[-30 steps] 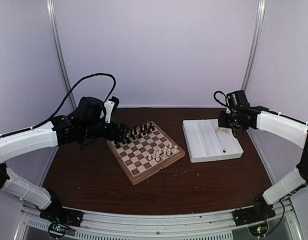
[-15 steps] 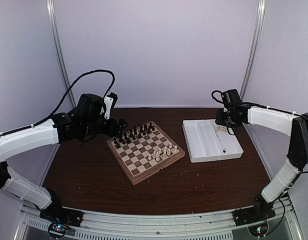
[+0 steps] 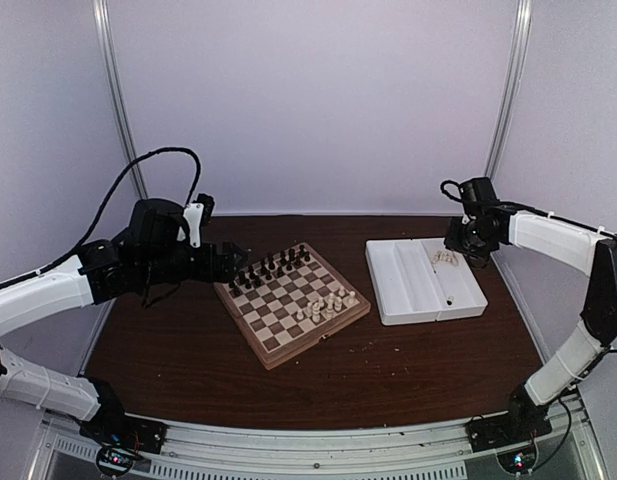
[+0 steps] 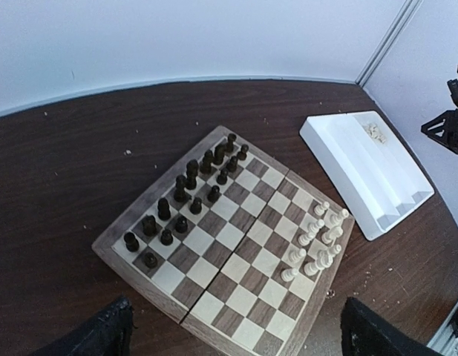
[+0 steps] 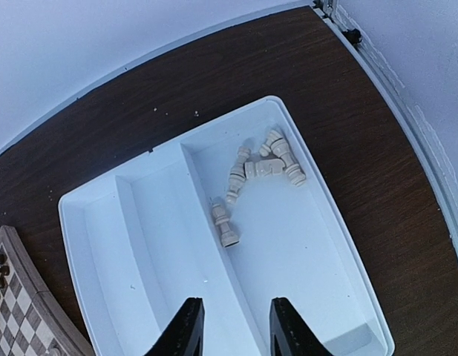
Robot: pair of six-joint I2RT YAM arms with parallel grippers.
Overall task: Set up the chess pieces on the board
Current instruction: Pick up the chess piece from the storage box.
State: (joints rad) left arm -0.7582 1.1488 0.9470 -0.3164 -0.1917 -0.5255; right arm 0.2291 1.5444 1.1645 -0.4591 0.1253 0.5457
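From above, the left gripper is seen just left of the board, and the right gripper well right of it, above a tray. In the left wrist view, fingers are shown spread wide, with chess pieces clustered along the board's right edge. In the right wrist view, fingers are shown parted and empty; more chess pieces are lying in the tray.

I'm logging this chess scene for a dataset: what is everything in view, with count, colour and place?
table: one, dark brown, under everything
board: one, light and dark brown checkered, mid-table
tray: one, white, right of the board
dark pieces: about sixteen, brown-black, two rows on the board's far-left side
chess pieces: cream-white, roughly ten standing on the board's opposite side, about four lying in the tray
left gripper: open, left of the board
right gripper: open, above the tray
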